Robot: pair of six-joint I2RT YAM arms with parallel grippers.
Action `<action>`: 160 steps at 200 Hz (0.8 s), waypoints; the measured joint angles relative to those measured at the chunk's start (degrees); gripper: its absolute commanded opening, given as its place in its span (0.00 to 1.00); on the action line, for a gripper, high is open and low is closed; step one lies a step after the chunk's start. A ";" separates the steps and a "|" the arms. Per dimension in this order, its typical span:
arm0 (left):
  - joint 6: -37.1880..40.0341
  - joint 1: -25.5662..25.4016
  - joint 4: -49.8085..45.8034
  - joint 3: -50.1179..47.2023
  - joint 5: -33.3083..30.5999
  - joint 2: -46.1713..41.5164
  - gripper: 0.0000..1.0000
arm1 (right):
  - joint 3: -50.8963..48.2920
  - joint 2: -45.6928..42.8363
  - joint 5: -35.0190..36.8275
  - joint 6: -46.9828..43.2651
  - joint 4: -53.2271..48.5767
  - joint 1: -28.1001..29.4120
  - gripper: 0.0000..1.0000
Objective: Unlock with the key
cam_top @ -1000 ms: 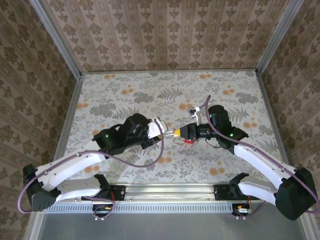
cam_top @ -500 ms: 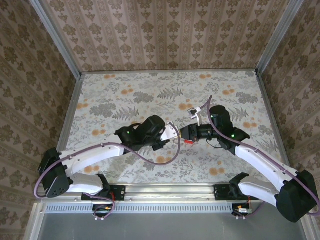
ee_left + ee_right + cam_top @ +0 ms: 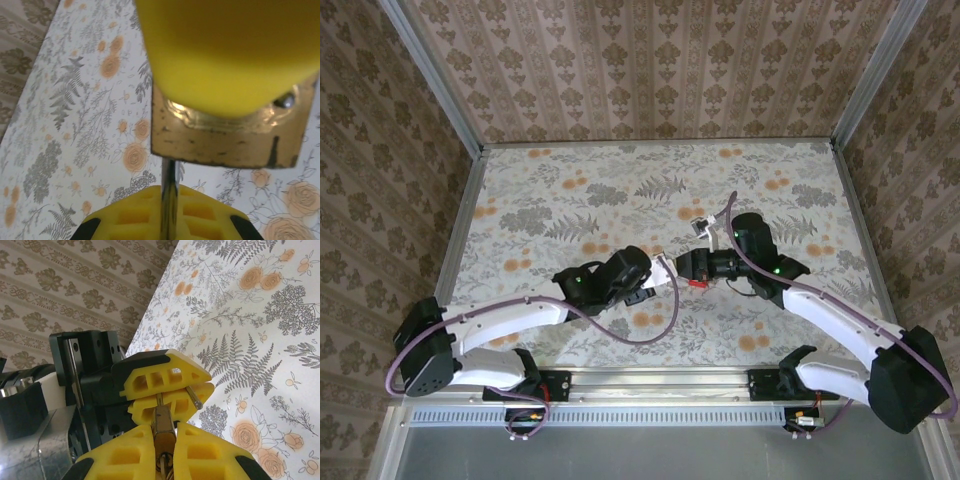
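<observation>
Brass padlock (image 3: pixel 216 145) gripped by left tool (image 3: pixel 202 385) and right tool (image 3: pixel 164 432).

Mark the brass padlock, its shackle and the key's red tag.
brass padlock (image 3: pixel 225 135): left wrist view, front face of the body.
shackle (image 3: pixel 169 175): left wrist view, straight silver leg.
red tag (image 3: pixel 698 283): top external view, middle of the tag.

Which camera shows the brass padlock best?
Left wrist: the brass padlock shows close up, broad face and shackle clear. Right wrist shows it edge-on between yellow fingers; top external, too small to make out.
</observation>
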 measured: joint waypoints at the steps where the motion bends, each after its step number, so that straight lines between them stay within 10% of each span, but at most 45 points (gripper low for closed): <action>1: 0.00 0.00 0.11 -0.09 -0.09 -0.02 0.03 | -0.02 0.13 0.09 0.13 0.15 0.11 0.03; 19: 0.00 0.00 2.01 -2.10 -2.23 -0.94 0.07 | -0.02 1.36 1.77 0.98 1.77 1.27 0.03; 54: -0.44 0.00 8.02 -4.42 -6.73 -1.66 0.55 | -0.04 3.96 3.98 3.80 3.98 3.87 0.03; 95: -2.56 0.44 10.21 -7.82 -9.22 -6.47 0.86 | -0.04 5.14 4.52 5.29 4.04 4.83 0.02; 160: -9.57 0.37 7.13 -10.93 -9.18 -22.67 0.91 | 1.97 9.46 7.28 5.77 3.15 4.52 0.01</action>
